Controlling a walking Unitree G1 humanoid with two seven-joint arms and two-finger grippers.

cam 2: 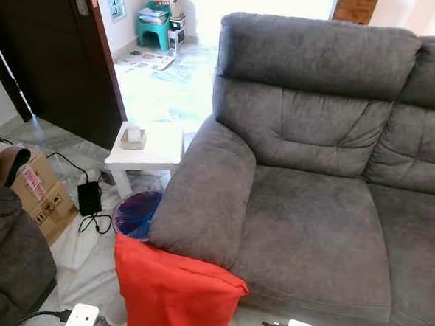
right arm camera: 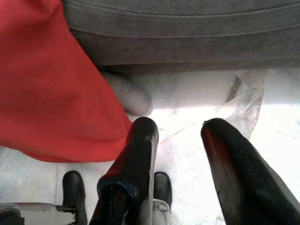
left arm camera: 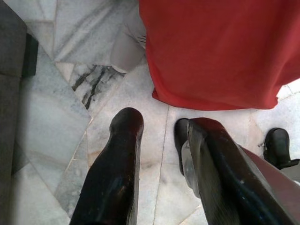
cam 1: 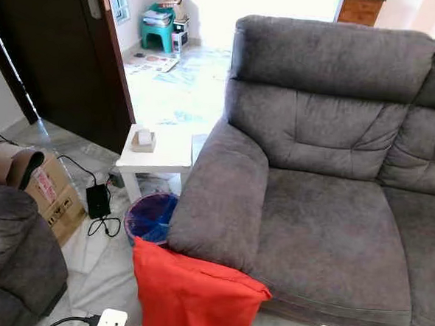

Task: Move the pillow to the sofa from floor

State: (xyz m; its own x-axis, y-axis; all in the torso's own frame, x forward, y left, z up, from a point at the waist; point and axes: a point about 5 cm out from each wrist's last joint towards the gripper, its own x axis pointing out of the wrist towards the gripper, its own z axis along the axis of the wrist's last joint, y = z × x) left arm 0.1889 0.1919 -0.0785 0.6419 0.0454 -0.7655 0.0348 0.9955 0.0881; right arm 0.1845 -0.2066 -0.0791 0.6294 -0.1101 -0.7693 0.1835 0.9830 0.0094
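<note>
Red pillow (cam 1: 191, 294) on the floor (left arm camera: 56, 112), propped against the front of the grey sofa (cam 1: 325, 214) below its armrest.

Pillow: upright, top edge leaning on the sofa front, lower edge on the marble floor. Left gripper (left arm camera: 161, 136): low over the floor just short of the pillow's lower edge, jaws parted, holding nothing. Right gripper (right arm camera: 180, 136): near the pillow's other corner and the sofa base, jaws parted, holding nothing. Container: blue waste bin (cam 1: 149, 215) with dark liner, just behind the pillow beside the armrest; contents cannot be told. White side table (cam 1: 159, 153): beside the bin, a small box-like item (cam 1: 143, 139) on its tabletop. Cardboard box (cam 1: 53, 196), black adapter with cable (cam 1: 98, 200) on the floor. Second grey seat (cam 1: 8, 261), dark door (cam 1: 62, 50) further left.
</note>
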